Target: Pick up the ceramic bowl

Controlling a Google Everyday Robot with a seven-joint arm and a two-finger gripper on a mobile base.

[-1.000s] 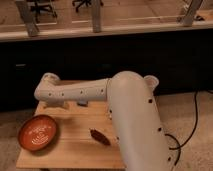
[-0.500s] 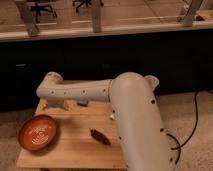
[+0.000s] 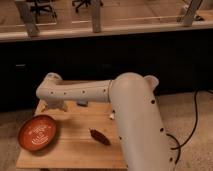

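Presently ceramic bowl (image 3: 37,132) sits lower left on table (image 3: 75,147), untouched; gripper (image 3: 54,105) hangs just beyond its far rim, likely lining up a grasp; it is open.

Light wooden table (image 3: 70,152) at lower left. On it, lower centre, a small dark brown oblong item (image 3: 99,136). Black cable (image 3: 194,117) trailing over speckled floor (image 3: 200,155) at right. Along the top, office chairs (image 3: 41,8) behind pale posts (image 3: 96,16). Gripper (image 3: 54,105) over the table's upper-left corner.
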